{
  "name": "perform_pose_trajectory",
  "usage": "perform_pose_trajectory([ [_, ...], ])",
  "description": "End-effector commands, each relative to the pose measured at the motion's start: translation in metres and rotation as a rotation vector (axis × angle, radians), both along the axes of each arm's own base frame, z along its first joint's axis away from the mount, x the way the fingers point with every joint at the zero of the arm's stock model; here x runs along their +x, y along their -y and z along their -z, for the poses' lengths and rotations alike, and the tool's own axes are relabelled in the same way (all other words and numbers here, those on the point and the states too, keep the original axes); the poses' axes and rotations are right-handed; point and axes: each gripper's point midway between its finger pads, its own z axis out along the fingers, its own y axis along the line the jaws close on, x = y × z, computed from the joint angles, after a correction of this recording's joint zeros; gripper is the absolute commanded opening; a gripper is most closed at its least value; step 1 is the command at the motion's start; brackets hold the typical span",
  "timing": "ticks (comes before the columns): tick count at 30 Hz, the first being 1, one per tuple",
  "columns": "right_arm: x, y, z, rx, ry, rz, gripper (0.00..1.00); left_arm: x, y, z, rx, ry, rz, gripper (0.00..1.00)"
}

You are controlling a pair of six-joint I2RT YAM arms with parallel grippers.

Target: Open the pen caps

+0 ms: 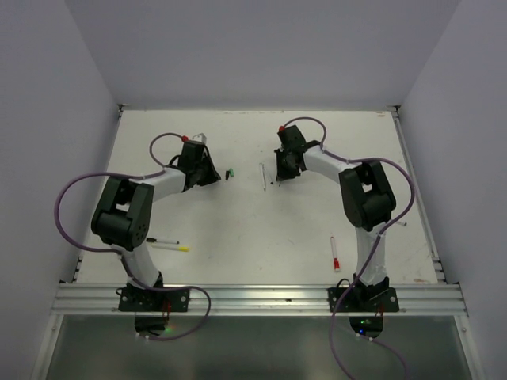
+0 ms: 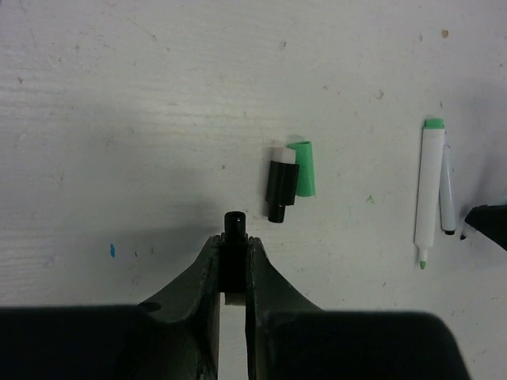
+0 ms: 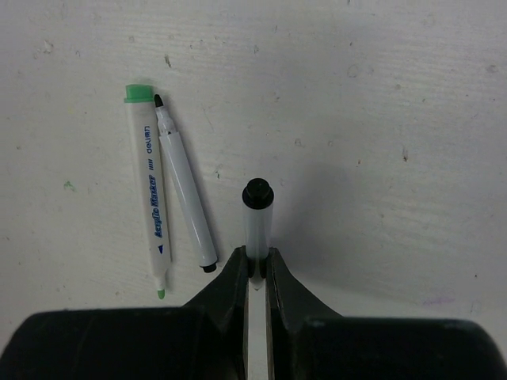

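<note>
Scuffed white counter (image 2: 119, 95) fills both wrist views. At bottom centre of the left wrist view, the left pincer (image 2: 234, 247) is clenched on 1 held black cap (image 2: 234, 224) that juts above its tips. Just above and to the right, clear of the pincer, a loose black cap (image 2: 281, 184) and a green cap (image 2: 304, 168) lie side by side. The right pincer (image 3: 257, 255) grips a white pen barrel (image 3: 257, 222).
</note>
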Motion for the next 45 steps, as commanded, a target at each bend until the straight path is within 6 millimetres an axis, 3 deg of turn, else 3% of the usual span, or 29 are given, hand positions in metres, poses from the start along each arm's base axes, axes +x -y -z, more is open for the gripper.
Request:
perform_pose_trajectory([
  [1, 0.012, -0.004, -0.013, 0.016, 0.033, -0.015, 0.08, 0.009, -0.008, 0.003, 0.066, -0.006, -0.008, 0.13],
  [5, 0.013, -0.004, -0.013, 0.014, 0.036, -0.017, 0.13, 0.013, -0.006, 0.01, 0.072, -0.02, 0.001, 0.19],
  [9, 0.013, -0.006, -0.012, 0.021, 0.031, -0.022, 0.18, 0.016, -0.005, 0.014, 0.076, -0.028, 0.001, 0.33],
  [15, 0.013, -0.007, -0.013, 0.027, 0.031, -0.027, 0.29, 0.018, -0.008, 0.009, 0.087, -0.015, -0.014, 0.44],
  [22, 0.013, -0.011, -0.019, 0.045, 0.04, -0.038, 0.33, 0.016, -0.01, 0.003, 0.083, 0.001, -0.02, 0.55],
  [26, 0.013, -0.008, -0.03, 0.05, 0.073, -0.022, 0.34, 0.013, -0.011, -0.004, 0.075, 0.017, -0.025, 0.57],
  [28, 0.016, -0.007, -0.047, 0.062, 0.106, -0.013, 0.37, 0.012, -0.011, -0.009, 0.07, 0.027, -0.026, 0.58],
  [33, 0.014, 0.021, -0.079, 0.019, 0.136, 0.059, 0.41, 0.005, -0.013, -0.031, 0.044, 0.081, -0.039, 0.61],
  [34, 0.011, 0.028, -0.097, 0.019, 0.163, 0.074, 0.42, 0.003, -0.012, -0.036, 0.037, 0.093, -0.037, 0.62],
  [36, -0.006, 0.051, -0.1, -0.047, 0.142, 0.123, 0.43, -0.007, -0.015, -0.046, 0.023, 0.114, -0.044, 0.66],
  [37, -0.014, 0.059, -0.117, -0.051, 0.164, 0.147, 0.43, -0.011, -0.015, -0.049, 0.018, 0.12, -0.046, 0.7],
  [39, -0.044, 0.085, -0.108, -0.116, 0.106, 0.213, 0.41, -0.018, -0.012, -0.072, -0.031, 0.196, -0.031, 0.72],
  [40, -0.07, 0.098, -0.106, -0.143, 0.058, 0.227, 0.41, -0.023, -0.008, -0.079, -0.059, 0.215, -0.01, 0.72],
  [42, -0.097, 0.107, -0.104, -0.139, -0.006, 0.263, 0.41, -0.036, -0.005, -0.096, -0.104, 0.263, 0.011, 0.73],
  [43, -0.123, 0.114, -0.091, -0.155, -0.076, 0.269, 0.41, -0.047, 0.001, -0.094, -0.126, 0.258, 0.04, 0.73],
  [45, -0.147, 0.117, -0.093, -0.105, -0.09, 0.311, 0.41, -0.057, 0.01, -0.111, -0.171, 0.297, 0.07, 0.74],
])
